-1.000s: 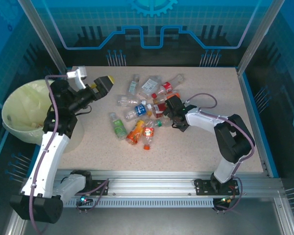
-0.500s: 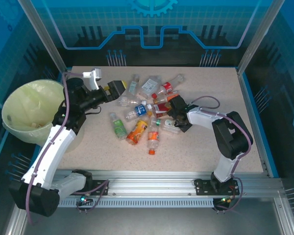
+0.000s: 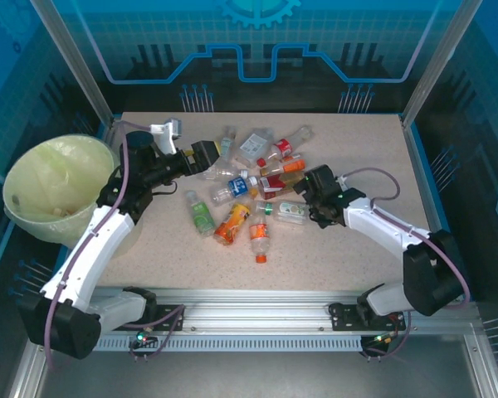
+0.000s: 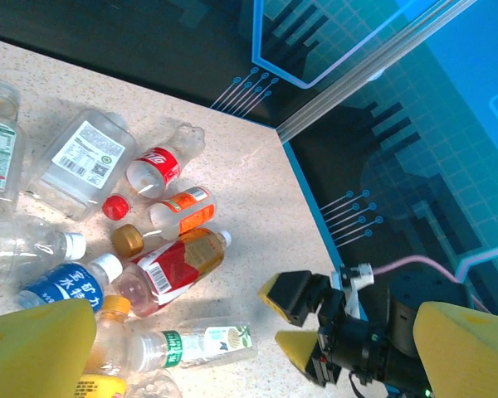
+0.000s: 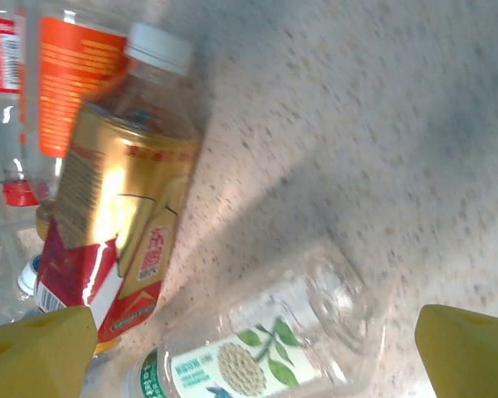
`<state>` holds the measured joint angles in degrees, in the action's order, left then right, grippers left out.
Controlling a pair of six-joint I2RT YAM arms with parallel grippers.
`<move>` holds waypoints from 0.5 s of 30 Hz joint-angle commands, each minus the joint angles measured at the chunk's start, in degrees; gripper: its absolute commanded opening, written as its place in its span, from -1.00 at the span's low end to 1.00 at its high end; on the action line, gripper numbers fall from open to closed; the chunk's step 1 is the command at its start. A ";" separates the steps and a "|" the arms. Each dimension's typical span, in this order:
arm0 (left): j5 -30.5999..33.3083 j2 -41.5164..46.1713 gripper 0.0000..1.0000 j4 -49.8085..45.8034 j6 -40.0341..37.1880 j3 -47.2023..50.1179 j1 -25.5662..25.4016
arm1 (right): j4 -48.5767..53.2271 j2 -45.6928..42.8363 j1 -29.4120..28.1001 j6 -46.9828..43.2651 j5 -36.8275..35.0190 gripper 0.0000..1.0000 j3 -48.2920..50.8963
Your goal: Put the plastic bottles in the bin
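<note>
Right wrist view, entry 1, right tool: yellow pads spread as wide as they go, nothing held; a clear green-label bottle lies on its side on the bench between them, with a gold-and-red bottle just beside it

Entry 2, left tool: fully spread, empty, above the left edge of the pile

Entry 3, plastic bottles: a loose pile lying flat mid-bench

Entry 4, bin: off the bench's left side, on the left tool's side, well apart from the right tool

Handling note: the step in hand is probably a grasp on the green-label bottle; straddle its body across the width, go low before closing, and close on the label rather than the neck, since the light round body may roll or slip out; keep the pads off the gold-and-red bottle
</note>
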<state>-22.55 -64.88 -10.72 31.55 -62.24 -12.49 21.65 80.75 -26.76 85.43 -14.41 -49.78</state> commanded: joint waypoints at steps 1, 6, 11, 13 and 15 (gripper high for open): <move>1.71 -0.05 0.98 -1.17 -1.44 -1.26 -0.52 | -1.95 3.37 0.58 14.15 7.67 0.99 1.00; 3.35 0.92 0.98 -3.40 -2.98 -1.41 -0.52 | -0.63 12.46 0.28 17.29 14.95 1.00 -7.26; 4.91 2.21 0.98 -4.14 -3.87 -0.30 -0.60 | -5.73 17.50 -0.27 25.24 14.43 1.00 -6.00; 4.97 2.38 0.98 -4.56 -4.06 -0.17 -0.60 | -6.35 18.41 -0.30 27.09 13.96 1.00 -5.53; 4.83 2.37 0.98 -5.00 -4.39 -0.25 -0.60 | -7.78 18.51 -0.22 28.17 13.73 1.00 -4.46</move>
<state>-18.68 -63.75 -14.31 29.36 -62.24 -12.60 16.47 98.32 -26.65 108.27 -1.02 -55.51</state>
